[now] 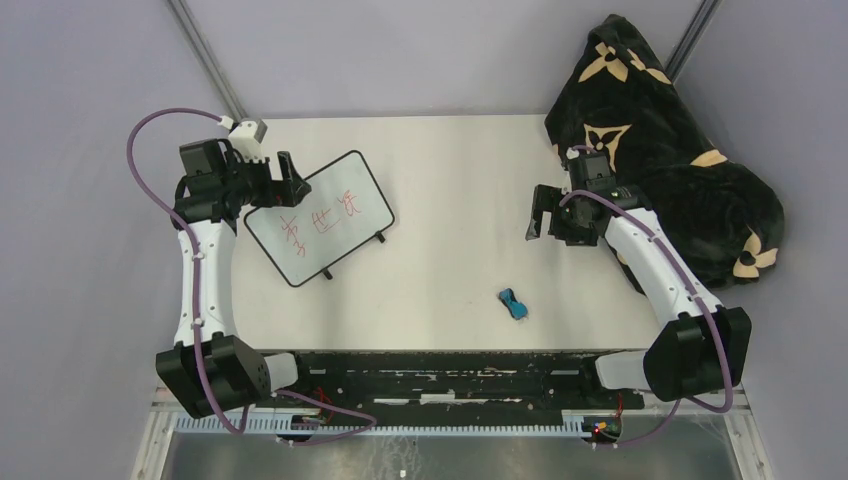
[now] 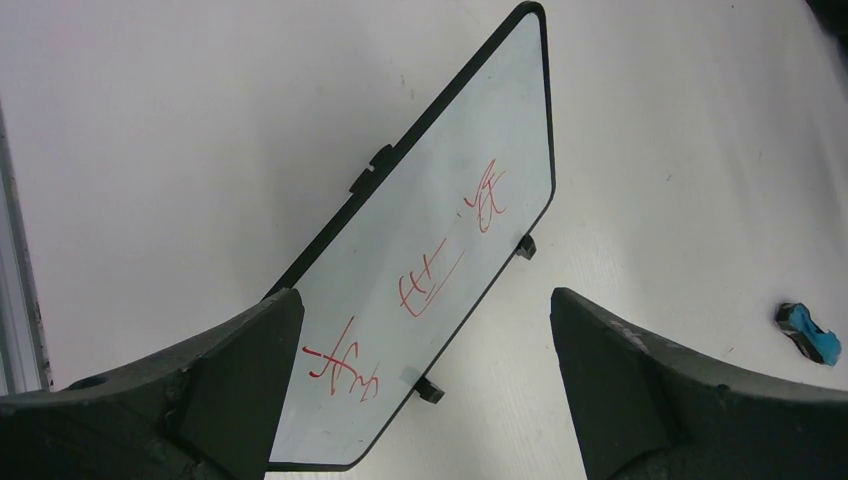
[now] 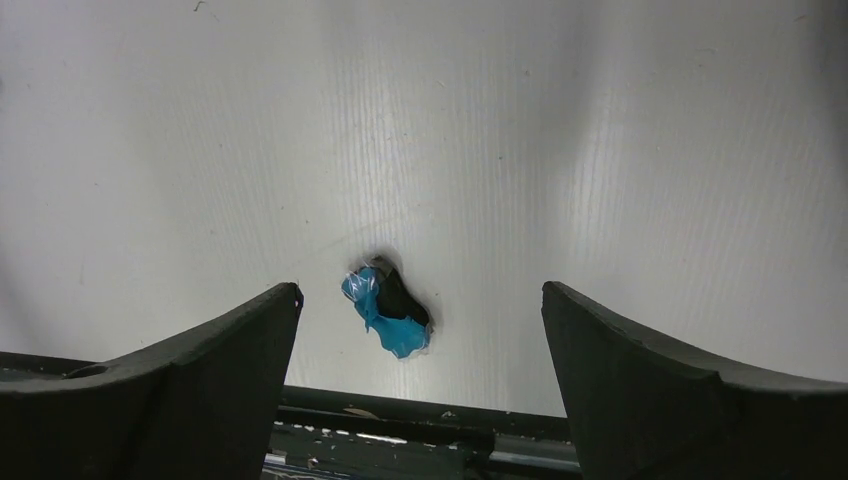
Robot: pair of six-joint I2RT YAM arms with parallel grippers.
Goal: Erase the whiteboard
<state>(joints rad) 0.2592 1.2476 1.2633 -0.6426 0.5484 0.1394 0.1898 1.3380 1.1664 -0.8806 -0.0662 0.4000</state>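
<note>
A small black-framed whiteboard with red writing lies tilted on the white table at the left; it also shows in the left wrist view. My left gripper hovers open over the board's far left corner, holding nothing; in its own wrist view the board's near corner lies between the jaws. A small blue and black eraser lies near the table's front edge; it shows in the right wrist view and the left wrist view. My right gripper is open and empty, above the table behind the eraser.
A black blanket with tan patterns is heaped at the back right corner, just behind the right arm. The black base rail runs along the table's front edge.
</note>
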